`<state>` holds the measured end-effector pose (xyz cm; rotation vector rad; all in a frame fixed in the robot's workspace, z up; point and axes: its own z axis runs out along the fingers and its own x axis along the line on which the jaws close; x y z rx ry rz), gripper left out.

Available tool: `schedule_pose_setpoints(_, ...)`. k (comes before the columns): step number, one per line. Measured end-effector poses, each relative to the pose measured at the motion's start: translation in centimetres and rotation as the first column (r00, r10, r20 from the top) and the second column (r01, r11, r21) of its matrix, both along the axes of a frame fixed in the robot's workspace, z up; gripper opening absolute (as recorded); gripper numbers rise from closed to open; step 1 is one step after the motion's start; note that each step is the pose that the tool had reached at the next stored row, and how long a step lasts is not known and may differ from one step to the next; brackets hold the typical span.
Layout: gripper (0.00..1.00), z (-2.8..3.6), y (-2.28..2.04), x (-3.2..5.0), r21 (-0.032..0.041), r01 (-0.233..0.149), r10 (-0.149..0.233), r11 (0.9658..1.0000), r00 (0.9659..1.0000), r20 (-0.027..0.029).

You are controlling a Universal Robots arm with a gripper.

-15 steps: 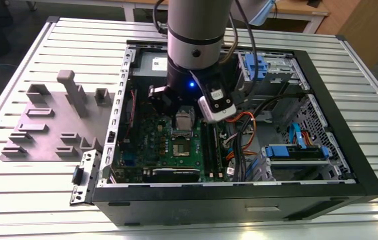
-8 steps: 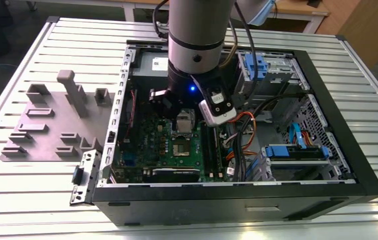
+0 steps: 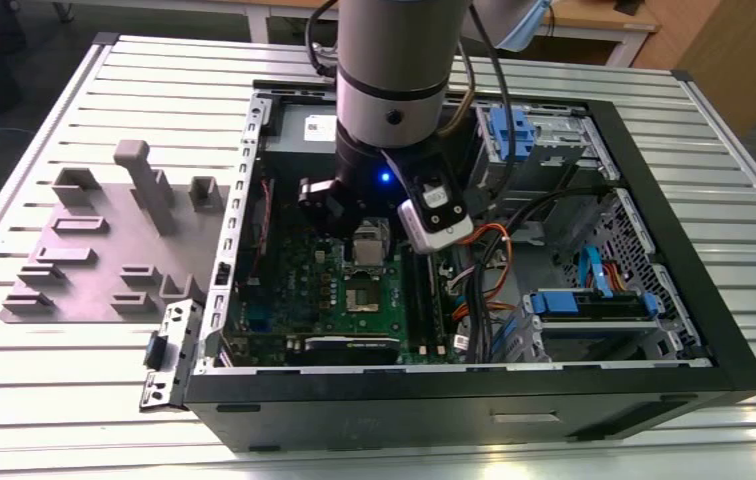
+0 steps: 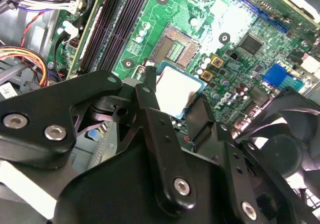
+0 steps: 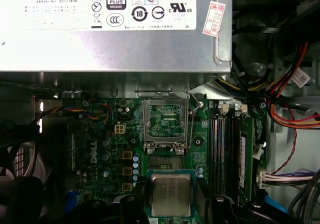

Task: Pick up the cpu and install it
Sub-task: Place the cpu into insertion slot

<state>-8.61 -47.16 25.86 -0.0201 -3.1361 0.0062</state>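
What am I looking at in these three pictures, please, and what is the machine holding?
The exterior view is taken by a camera off the machine. It shows a grey Universal Robots arm reaching into an open black computer case that lies on a slatted metal table. Beside the case, on the exterior view's left, lies a grey plastic plate with upright blocks. Both wrist views come from cameras riding on the arm, and they look at the green circuit board inside the case. The arm ends in a black gripper. Its two fingers appear to clamp the cpu, a small flat square chip with a silver-grey metal top, over the board beside the empty square socket.
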Motion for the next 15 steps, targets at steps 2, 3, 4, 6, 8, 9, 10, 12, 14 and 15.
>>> schedule_pose_setpoints(2,0.47,-0.07,-0.12,0.01,-0.0003,-0.001,0.001,1.0,1.0,-0.0002)
schedule_pose_setpoints(3,0.47,-0.19,-0.16,0.0,-0.0001,-0.004,0.004,1.0,1.0,0.0)
schedule_pose_setpoints(4,0.47,-0.33,-0.17,0.0,0.0,-0.006,0.006,1.0,1.0,-0.0001)
schedule_pose_setpoints(6,0.47,-0.6,-0.19,0.0,-0.0002,-0.009,0.009,1.0,1.0,-0.0003)
schedule_pose_setpoints(8,0.47,-0.78,-0.28,0.01,-0.0005,-0.01,0.01,1.0,1.0,-0.0005)
schedule_pose_setpoints(9,0.47,-0.91,-0.36,0.01,-0.0004,-0.01,0.01,1.0,1.0,-0.0005)
schedule_pose_setpoints(10,0.47,-1.08,-0.41,0.0,-0.0002,-0.009,0.009,1.0,1.0,-0.0004)
schedule_pose_setpoints(12,0.47,-1.45,-0.53,0.0,-0.0001,-0.009,0.009,1.0,1.0,-0.0003)
schedule_pose_setpoints(14,0.47,-1.79,-0.66,0.01,-0.0005,-0.009,0.009,1.0,1.0,-0.0006)
schedule_pose_setpoints(15,0.47,-1.94,-0.76,0.02,-0.0006,-0.009,0.009,1.0,1.0,-0.0006)
